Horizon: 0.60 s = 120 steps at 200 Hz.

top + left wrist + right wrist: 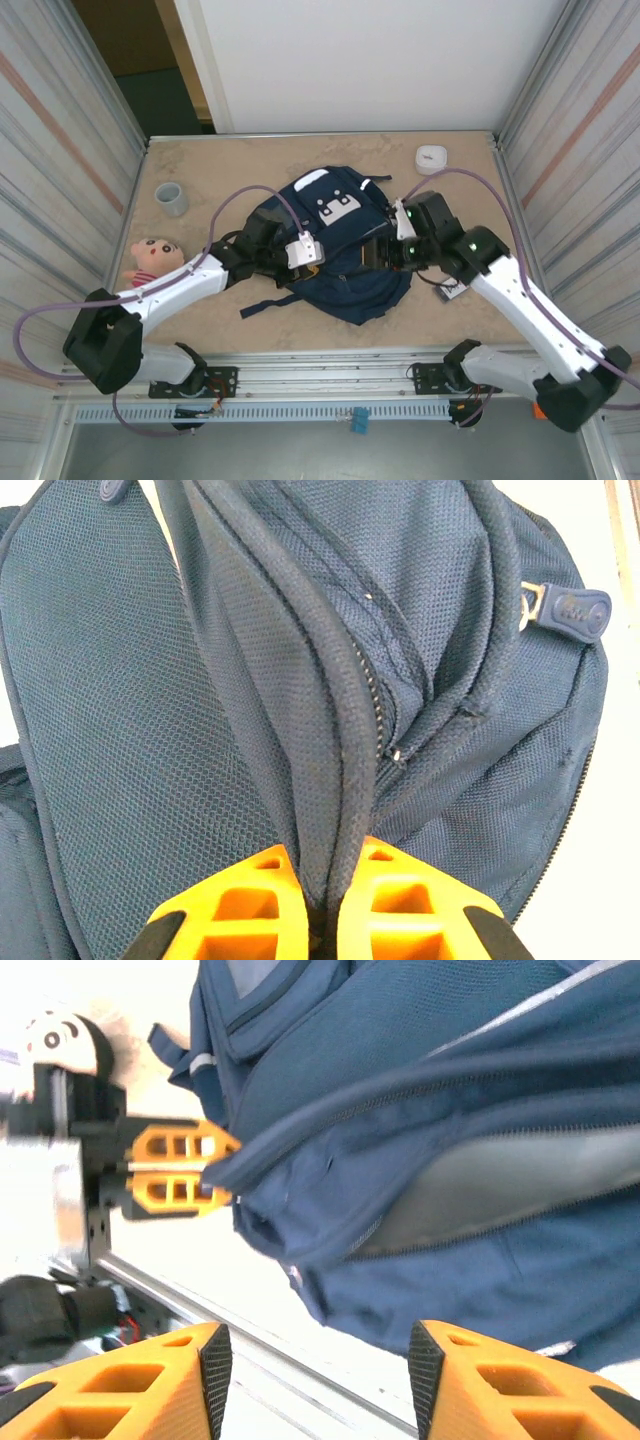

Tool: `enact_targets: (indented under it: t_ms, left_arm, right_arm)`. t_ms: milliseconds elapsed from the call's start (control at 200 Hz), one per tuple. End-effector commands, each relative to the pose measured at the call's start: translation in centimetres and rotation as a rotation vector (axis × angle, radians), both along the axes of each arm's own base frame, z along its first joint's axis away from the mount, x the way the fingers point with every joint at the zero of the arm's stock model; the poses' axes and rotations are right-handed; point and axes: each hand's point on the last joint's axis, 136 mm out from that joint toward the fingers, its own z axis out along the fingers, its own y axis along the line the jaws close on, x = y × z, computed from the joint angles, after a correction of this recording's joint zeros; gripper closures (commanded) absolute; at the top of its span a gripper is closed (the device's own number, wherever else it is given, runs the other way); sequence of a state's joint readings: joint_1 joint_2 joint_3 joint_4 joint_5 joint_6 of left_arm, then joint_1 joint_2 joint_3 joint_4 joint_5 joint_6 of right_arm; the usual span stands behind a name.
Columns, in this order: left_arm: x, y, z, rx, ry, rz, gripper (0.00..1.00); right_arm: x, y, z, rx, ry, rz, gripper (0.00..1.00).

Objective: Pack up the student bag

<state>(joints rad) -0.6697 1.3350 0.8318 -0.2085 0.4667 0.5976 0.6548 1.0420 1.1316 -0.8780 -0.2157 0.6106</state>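
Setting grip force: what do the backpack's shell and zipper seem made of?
Student bag: matte woven synthetic, probably nylon or polyester; a fine grid weave shows. Zipper: teeth look metal, glinting silver; pull tab seems moulded rubber or plastic.

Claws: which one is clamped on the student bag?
The left claw, pinched shut on a piped fold of the student bag. The right claw stands open, gripping nothing.
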Motion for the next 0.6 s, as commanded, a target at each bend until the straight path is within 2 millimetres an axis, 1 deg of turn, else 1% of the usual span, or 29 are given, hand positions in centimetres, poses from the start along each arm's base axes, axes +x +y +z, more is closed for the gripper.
enact_targets:
  t_ms: [0, 105, 195, 336, 376, 466, 596]
  left_arm:
    - [-1.0, -0.4, 2.1, -0.091, 0.098, 0.042, 1.0]
    - [-1.1, -0.4, 2.2, -0.109, 0.108, 0.042, 1.0]
    - [-1.1, -0.5, 2.3, -0.112, 0.113, 0.034, 1.0]
    - [-1.2, -0.6, 2.5, -0.116, 0.113, 0.018, 1.0]
    - [-1.3, -0.7, 2.6, -0.12, 0.113, 0.012, 1.0]
    - [-1.3, -0.7, 2.9, -0.125, 0.112, 0.007, 1.0]
    - [-1.2, -0.7, 2.9, -0.128, 0.108, 0.005, 1.0]
  right_arm:
    - [-1.3, -2.2, -1.5, -0.17, -0.016, -0.128, 0.51]
    - [-2.5, 1.2, -2.5, -0.161, -0.03, -0.043, 0.52]
    - [-2.3, 3.6, -2.8, -0.161, -0.037, 0.004, 0.52]
    - [-1.3, 6.5, -4.3, -0.169, -0.016, 0.059, 0.54]
    - [-1.0, 6.7, -4.9, -0.193, -0.011, 0.059, 0.55]
    - [-0.5, 6.3, -6.2, -0.27, -0.003, 0.045, 0.58]
    - [-0.1, 6.0, -7.0, -0.309, -0.008, 0.04, 0.66]
